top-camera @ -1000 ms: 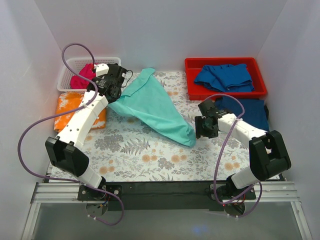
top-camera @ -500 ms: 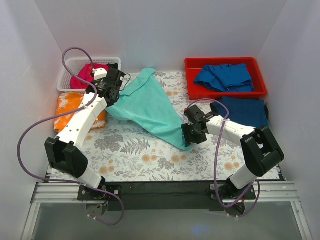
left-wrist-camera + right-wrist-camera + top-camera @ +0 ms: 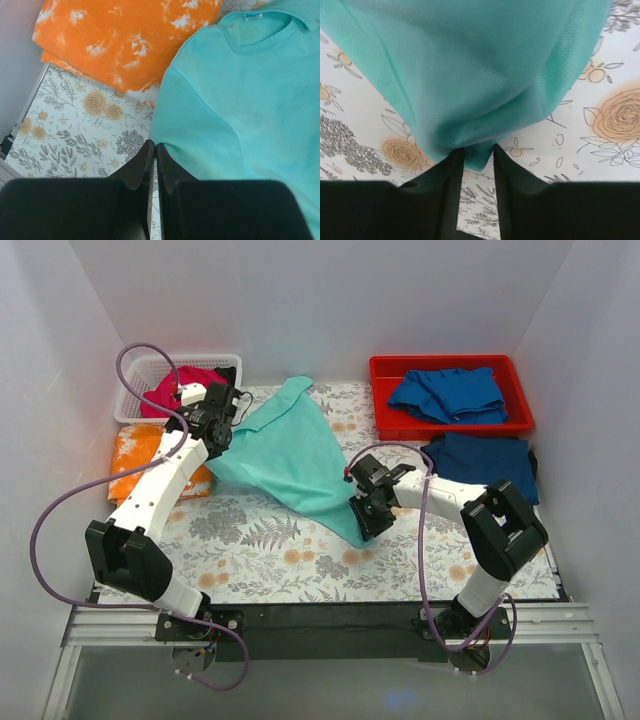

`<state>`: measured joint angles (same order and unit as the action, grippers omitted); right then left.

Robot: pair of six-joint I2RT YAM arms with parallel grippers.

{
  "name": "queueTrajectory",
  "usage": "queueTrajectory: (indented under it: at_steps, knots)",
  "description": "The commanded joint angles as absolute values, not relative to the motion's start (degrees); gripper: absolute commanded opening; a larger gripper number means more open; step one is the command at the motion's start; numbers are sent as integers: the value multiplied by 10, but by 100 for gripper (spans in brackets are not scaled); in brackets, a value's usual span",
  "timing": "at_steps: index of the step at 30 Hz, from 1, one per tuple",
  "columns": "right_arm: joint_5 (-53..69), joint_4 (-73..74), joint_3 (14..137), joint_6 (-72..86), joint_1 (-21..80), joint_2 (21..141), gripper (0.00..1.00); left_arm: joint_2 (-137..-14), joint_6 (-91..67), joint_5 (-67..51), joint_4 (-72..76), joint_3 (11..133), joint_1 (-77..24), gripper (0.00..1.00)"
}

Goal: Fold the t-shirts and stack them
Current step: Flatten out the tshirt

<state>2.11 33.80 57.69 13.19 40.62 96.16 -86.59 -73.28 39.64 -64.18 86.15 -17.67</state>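
You're working in a robotics lab booth: plain white panels (image 3: 330, 310) close the left, right and far sides, the left arm (image 3: 160, 485) and right arm (image 3: 452, 490) bolt to a black plate (image 3: 320, 618) on aluminium rails (image 3: 110, 625) at the near edge, and purple cables (image 3: 420, 565) loop free.

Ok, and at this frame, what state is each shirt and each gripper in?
mint-teal t-shirt: unfolded, held at one end by the left gripper.
orange t-shirt: folded, lying in front of the white basket.
magenta t-shirt: crumpled in the white basket.
far blue t-shirt: crumpled in the red tray.
near blue t-shirt: folded flat, in front of the red tray.
left gripper: shut on the mint-teal t-shirt's edge.
right gripper: closing on its bunched corner.
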Motion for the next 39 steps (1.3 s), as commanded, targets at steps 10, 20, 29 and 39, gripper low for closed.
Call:
queueTrajectory:
  at_steps: [10,20,29,39]
  knots:
    - [-18,437,598,126,416,949,1,-829,-715,394,-621,857,-149,0]
    - [-241,510,853,139,387,922,1,-820,-685,373,-509,939,-142,0]
    - [-270,505,1168,100,284,993,1,-896,-603,347,-381,1128,-134,0]
    - [-282,427,1269,73,253,960,1,-969,-570,289,-341,1355,-128,0]
